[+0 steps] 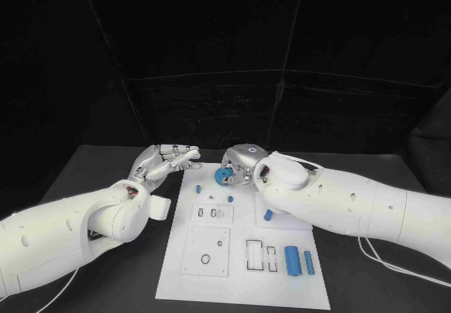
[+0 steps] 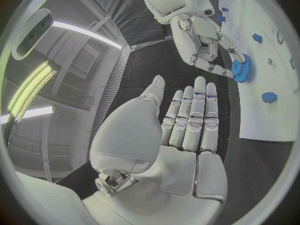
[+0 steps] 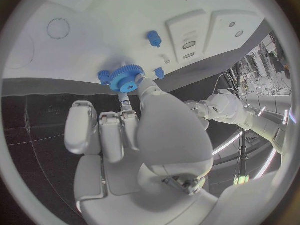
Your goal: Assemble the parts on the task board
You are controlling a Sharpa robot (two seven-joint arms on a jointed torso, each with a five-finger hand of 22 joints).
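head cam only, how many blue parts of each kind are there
blue toothed gear, held by the right hand: 1
small blue pegs on the white task board: 2
long blue cylinders: 2
short blue piece beside the right arm: 1
total: 6

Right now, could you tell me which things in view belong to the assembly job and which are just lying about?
Job:
task board
blue gear, held by the right hand
blue cylinders
small blue pegs

Lying about:
black table
left hand, holding nothing
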